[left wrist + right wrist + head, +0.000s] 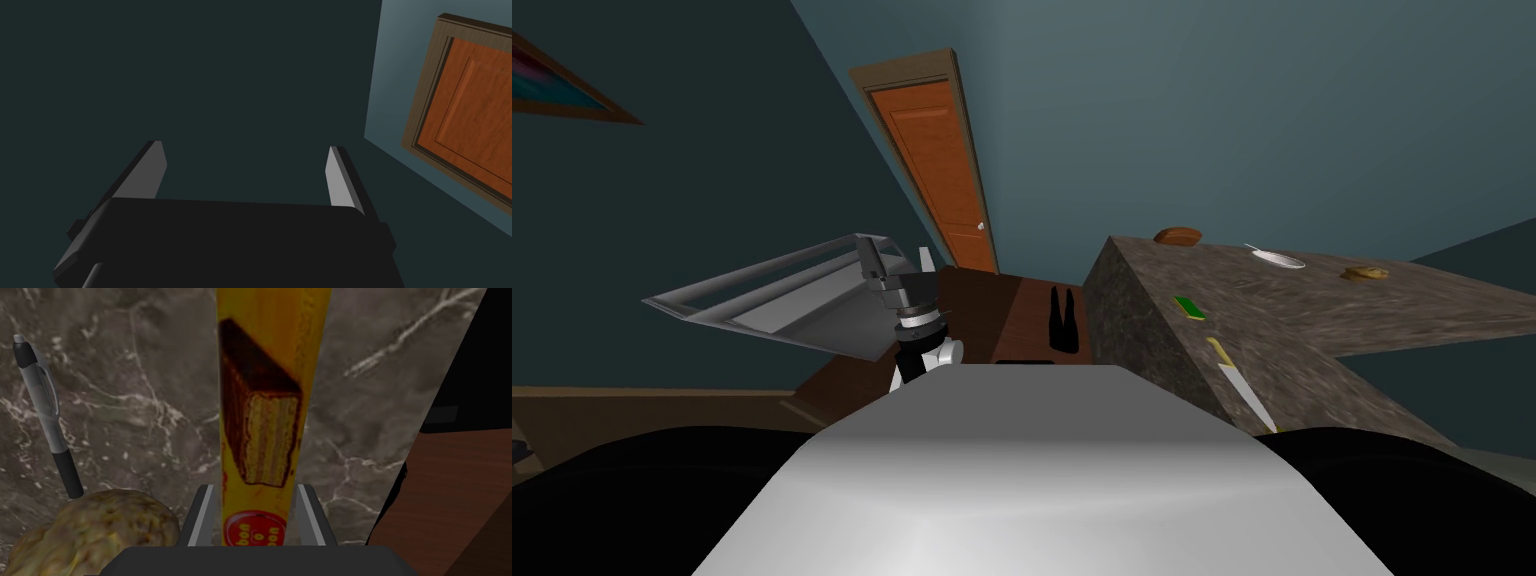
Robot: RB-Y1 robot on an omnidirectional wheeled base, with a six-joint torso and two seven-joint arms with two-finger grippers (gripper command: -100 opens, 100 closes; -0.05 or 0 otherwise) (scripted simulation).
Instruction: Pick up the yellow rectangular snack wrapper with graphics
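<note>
The right gripper (pixel 255 487) has its fingers pressed on the sides of the wrapper (pixel 270 348), over the counter (pixel 150 388) at the robot's right. The grasp looks made, but the lift is not yet clear. The left gripper (pixel 245 150) is wide open and holds nothing.

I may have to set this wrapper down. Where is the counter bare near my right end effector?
Bare marble counter lies between the pen and the yellow wrapper, and again between the wrapper and the counter's edge. It is crowded by the lumpy brown thing beside the right end effector, near the pen's tip.
</note>
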